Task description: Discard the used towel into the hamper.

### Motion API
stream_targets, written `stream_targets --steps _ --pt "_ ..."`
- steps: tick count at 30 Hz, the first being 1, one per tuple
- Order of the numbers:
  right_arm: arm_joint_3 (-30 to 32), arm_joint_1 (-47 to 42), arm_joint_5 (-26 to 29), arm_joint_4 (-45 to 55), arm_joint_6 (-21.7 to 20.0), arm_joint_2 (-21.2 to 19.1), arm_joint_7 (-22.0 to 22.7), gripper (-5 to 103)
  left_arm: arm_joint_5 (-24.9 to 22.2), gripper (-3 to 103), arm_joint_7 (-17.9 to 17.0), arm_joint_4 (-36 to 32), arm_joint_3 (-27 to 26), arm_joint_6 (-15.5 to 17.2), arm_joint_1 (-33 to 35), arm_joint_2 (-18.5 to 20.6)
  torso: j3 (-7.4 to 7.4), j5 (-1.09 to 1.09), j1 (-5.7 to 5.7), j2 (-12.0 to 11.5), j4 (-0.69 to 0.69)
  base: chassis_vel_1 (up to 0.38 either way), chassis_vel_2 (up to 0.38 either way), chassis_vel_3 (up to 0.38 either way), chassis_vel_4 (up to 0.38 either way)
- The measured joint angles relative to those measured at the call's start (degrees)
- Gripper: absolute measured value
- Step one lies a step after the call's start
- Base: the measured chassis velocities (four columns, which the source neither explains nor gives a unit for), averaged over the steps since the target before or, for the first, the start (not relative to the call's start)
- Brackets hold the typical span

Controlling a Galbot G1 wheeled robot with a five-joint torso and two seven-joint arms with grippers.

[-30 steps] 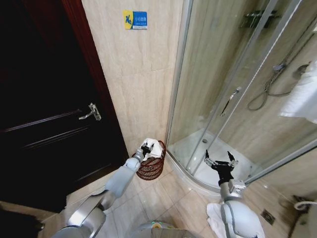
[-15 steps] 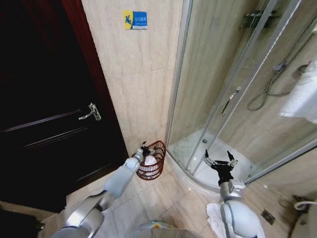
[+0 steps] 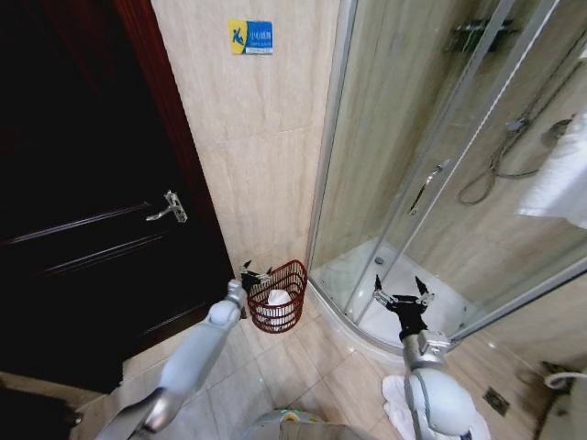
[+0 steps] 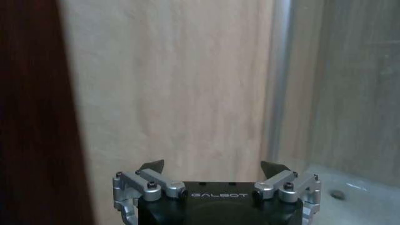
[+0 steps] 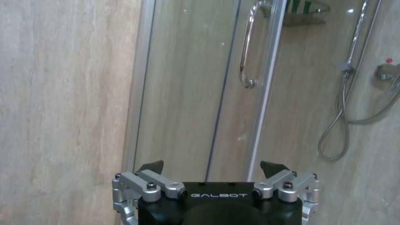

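The hamper [image 3: 278, 294], a reddish-brown open-weave basket, stands on the floor in the corner between the wall and the shower. A white towel [image 3: 278, 299] lies inside it. My left gripper [image 3: 253, 271] hangs open just left of the hamper's rim, nothing between its fingers. In the left wrist view that left gripper [image 4: 212, 166] faces the beige wall, its jaws spread. My right gripper [image 3: 399, 297] is open in front of the shower base; in the right wrist view the same gripper [image 5: 212, 166] points at the glass door.
A dark wooden door [image 3: 92, 211] with a metal handle [image 3: 168, 208] stands to the left. The glass shower enclosure [image 3: 431, 165] fills the right. A white cloth [image 3: 396, 403] lies on the tiled floor beside my right arm. Another white towel [image 3: 564, 179] hangs at the right edge.
My left gripper let go of the towel, which dropped into the hamper, then pulled back to the left of the rim. The right gripper shifted slightly.
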Motion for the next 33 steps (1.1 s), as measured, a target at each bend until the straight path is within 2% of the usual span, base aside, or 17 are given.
stream_targets --steps 1,3,9,12,15,21,23,28,29,33 --pt "0.0 0.0 0.0 0.0 0.0 0.0 0.0 100 0.0 100 0.0 0.0 0.0 0.0 0.0 0.0 0.00 0.00 0.00 0.0 0.00 0.000 0.000 0.000 0.000" --pt "0.0 -0.2 0.1 -0.3 0.4 0.0 -0.2 100 -1.2 100 0.1 -4.1 -3.5 -0.1 3.1 1.9 0.00 0.00 0.00 0.0 0.00 0.000 0.000 0.000 0.000" --pt "-0.1 0.2 0.2 -0.3 0.4 0.0 -0.4 100 -3.7 100 -0.6 -9.5 -9.4 -0.4 6.6 2.5 0.00 0.00 0.00 0.0 0.00 0.000 0.000 0.000 0.000" --pt "-0.2 0.2 0.3 -0.3 0.4 0.0 -0.5 100 -5.4 100 -1.7 -12.7 -11.2 0.3 8.3 2.9 0.00 0.02 0.00 0.0 0.00 0.000 0.000 0.000 0.000" --pt "0.1 -0.2 0.6 0.2 0.6 0.0 -0.9 100 -7.9 100 -3.6 -19.8 -14.7 1.6 12.8 4.0 0.00 0.01 0.00 0.0 0.00 0.000 0.000 0.000 0.000" --pt "0.6 -1.0 1.3 0.7 1.0 0.0 -1.2 100 -9.8 100 -3.8 -26.0 -18.5 2.8 18.0 4.9 0.00 0.01 0.00 0.0 -0.01 0.000 0.000 0.000 0.000" --pt "0.7 -1.5 1.4 1.0 1.2 0.0 -1.5 100 -10.6 100 -3.7 -29.5 -21.4 3.4 20.9 4.8 0.00 0.03 0.00 0.0 0.00 0.000 0.000 0.000 0.000" --pt "0.9 -2.1 1.8 1.8 1.2 0.0 -2.1 100 -11.3 100 -1.9 -34.2 -27.8 4.3 25.9 2.5 0.00 0.03 0.00 0.0 0.00 0.000 0.000 0.000 0.000" --pt "0.9 -2.1 1.8 1.8 1.2 0.0 -2.1 100 -11.3 100 -1.9 -34.2 -27.8 4.3 25.9 2.5 0.00 0.03 0.00 0.0 0.00 0.000 0.000 0.000 0.000" --pt "1.0 -3.4 2.6 3.8 0.9 -0.1 -3.2 100 -12.0 100 1.2 -36.2 -31.6 4.4 29.1 0.4 0.00 0.02 0.00 0.0 0.00 0.000 0.000 0.000 0.000"
